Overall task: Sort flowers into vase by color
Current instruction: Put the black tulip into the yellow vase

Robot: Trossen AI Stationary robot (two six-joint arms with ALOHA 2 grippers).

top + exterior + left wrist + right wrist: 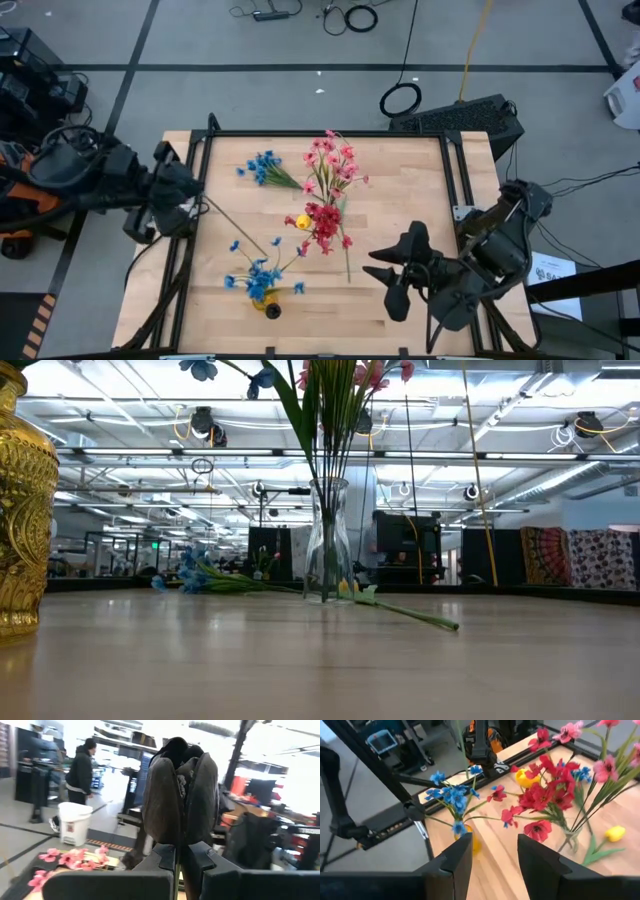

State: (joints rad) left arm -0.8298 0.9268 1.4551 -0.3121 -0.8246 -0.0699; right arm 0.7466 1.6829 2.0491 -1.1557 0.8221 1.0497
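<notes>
Flowers (325,195) standing mid-bench: blue in gold vase (265,300), red and pink in glass. Right pincer (385,280) hanging half-open, empty, near front-right corner. Left pincer (181,800) closed, waiting at left edge.

Industrial lab hall, ceiling pipes (420,435), floor cables (400,98)

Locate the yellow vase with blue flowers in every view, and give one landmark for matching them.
High view: yellow vase, near the table's front edge, left of centre.
Low view: large, at the left edge.
Left wrist view: not in it.
Right wrist view: mostly hidden behind a finger, under blue blossoms.
Shared landmark: pink flowers.
</notes>
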